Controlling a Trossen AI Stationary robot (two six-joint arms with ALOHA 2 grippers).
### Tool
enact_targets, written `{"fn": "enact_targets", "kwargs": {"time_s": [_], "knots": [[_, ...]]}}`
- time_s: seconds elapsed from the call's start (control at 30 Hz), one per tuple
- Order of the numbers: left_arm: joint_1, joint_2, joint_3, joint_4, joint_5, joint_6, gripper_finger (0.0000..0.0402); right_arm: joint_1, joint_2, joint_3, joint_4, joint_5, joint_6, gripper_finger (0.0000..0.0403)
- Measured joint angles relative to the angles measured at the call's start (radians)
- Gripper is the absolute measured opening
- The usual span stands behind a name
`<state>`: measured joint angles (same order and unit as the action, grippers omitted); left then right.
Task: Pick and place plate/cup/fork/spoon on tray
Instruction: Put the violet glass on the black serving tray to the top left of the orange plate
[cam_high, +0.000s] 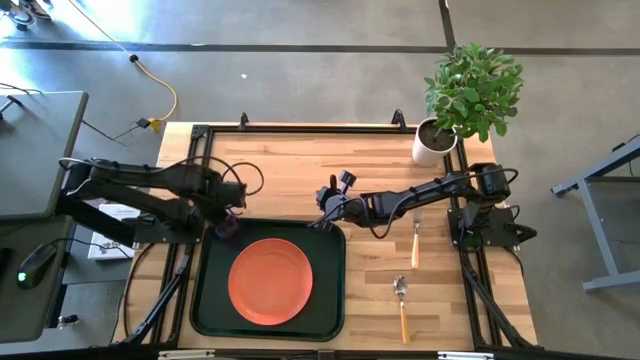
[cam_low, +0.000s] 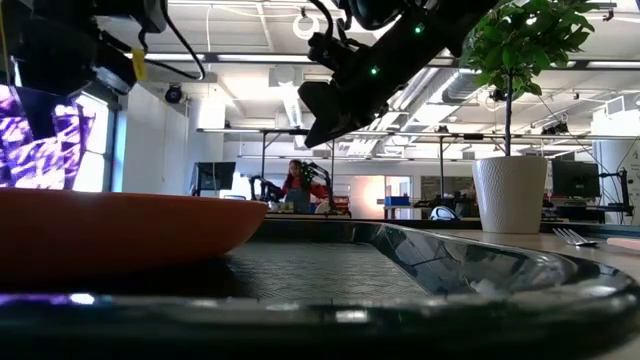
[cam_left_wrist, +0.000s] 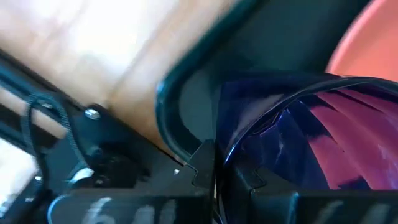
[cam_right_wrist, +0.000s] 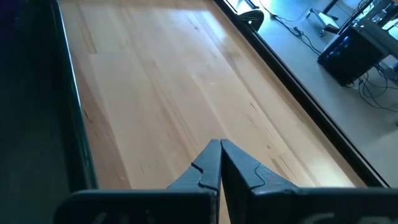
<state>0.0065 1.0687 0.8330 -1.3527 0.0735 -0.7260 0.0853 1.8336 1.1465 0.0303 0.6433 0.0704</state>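
Note:
The orange-red plate (cam_high: 270, 282) lies in the dark tray (cam_high: 330, 300); it also shows in the low view (cam_low: 120, 230). My left gripper (cam_high: 228, 220) is shut on the purple cup (cam_left_wrist: 311, 137) over the tray's far left corner (cam_left_wrist: 171, 106). My right gripper (cam_high: 325, 215) is shut and empty above the table by the tray's far right corner; it also shows in its own wrist view (cam_right_wrist: 219, 158). The fork (cam_high: 416, 240) and the spoon (cam_high: 401, 298) lie flat on the wood to the right of the tray. My left gripper pinches the cup's wall at its rim (cam_left_wrist: 227, 146), one finger (cam_left_wrist: 249, 177) inside the cup and one finger (cam_left_wrist: 199, 165) outside. The cup's open mouth faces the wrist camera. The plate hides its bottom in the low view (cam_low: 40, 150), so whether it rests on the tray cannot be told.
A white pot (cam_high: 432, 143) with a green plant stands at the table's far right corner. Bare wood lies between the tray's far rim and the table's far edge (cam_right_wrist: 174, 81). Black rails (cam_high: 300, 128) frame the table.

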Motion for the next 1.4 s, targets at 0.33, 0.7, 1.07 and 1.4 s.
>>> {"fn": "enact_targets", "kwargs": {"time_s": [0.33, 0.7, 1.07, 1.4], "knots": [[-0.028, -0.004, -0.125, 0.115, 0.014, 0.022, 0.0006, 0.005, 0.000, 0.000, -0.005, -0.005, 0.000, 0.0000], [-0.030, -0.001, -0.115, 0.120, -0.059, 0.057, 0.0066, -0.001, 0.000, 0.000, -0.005, -0.076, -0.003, 0.0000], [-0.029, -0.002, -0.099, 0.103, -0.071, 0.080, 0.0143, -0.006, 0.000, 0.000, -0.002, -0.094, 0.000, 0.0054], [-0.029, -0.003, 0.121, -0.046, -0.302, 0.099, 0.0156, -0.006, 0.000, 0.000, -0.029, -0.100, 0.037, 0.0140]]}}
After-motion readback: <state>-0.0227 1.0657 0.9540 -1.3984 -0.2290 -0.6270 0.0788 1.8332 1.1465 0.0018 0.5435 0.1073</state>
